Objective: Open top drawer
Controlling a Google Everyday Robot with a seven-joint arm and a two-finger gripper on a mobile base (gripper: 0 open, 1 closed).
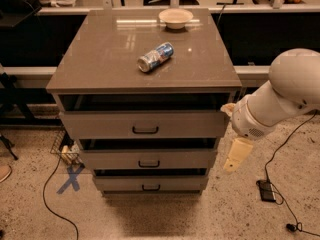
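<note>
The top drawer (100,125) is the widest of three grey drawer fronts in the cabinet, just under the table top (100,59). Its small black bar handle (145,130) is at the centre. A dark gap shows above its front. My gripper (237,155) hangs at the end of the white arm (280,96), to the right of the cabinet. It is beside the right end of the top drawer, at about the height of the middle drawer (115,159). It holds nothing that I can see.
A blue and white can (155,57) lies on its side on the table top, and a pale bowl (175,18) stands at the back. The bottom drawer (120,184) is the narrowest. Cables, a black adapter (266,190) and a blue tape cross (70,179) lie on the floor.
</note>
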